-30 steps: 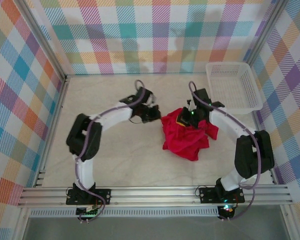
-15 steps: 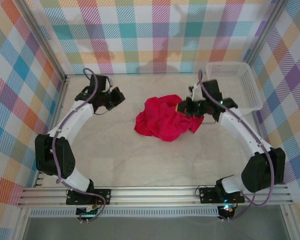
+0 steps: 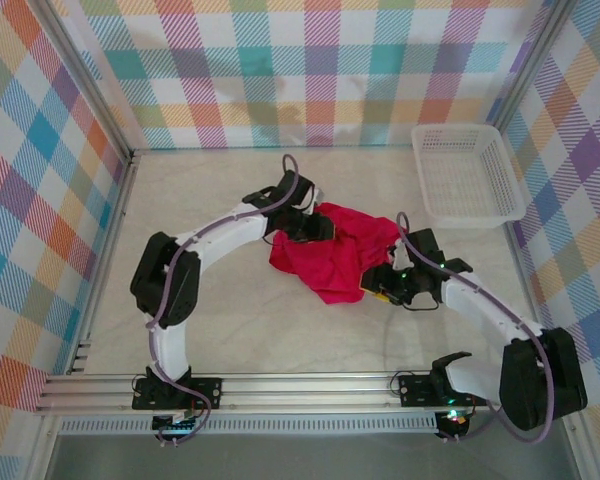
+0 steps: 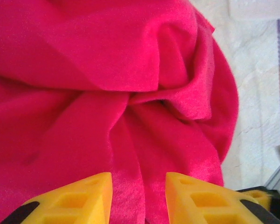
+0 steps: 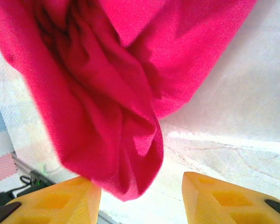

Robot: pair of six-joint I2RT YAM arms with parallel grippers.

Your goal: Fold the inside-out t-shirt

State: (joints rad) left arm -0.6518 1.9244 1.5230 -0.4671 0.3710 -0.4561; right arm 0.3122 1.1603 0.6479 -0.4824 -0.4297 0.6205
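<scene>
Red cloth, the t-shirt (image 3: 332, 255), lies bunched mid-frame on the table (image 3: 230, 310). We see the left gripper (image 4: 139, 183) narrowly parted astride a fold, seemingly not pinching, and the right gripper (image 5: 140, 185) wide at its lower-right edge, probably seeking edges to spread it.

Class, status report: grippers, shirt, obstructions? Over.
Left gripper open over shirt, far side. Right gripper open at near edge. Shirt crumpled, unfolded. Basket well aside.

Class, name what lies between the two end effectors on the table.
The crumpled red t-shirt, between left end effector and right end effector, seen in the top view.
</scene>
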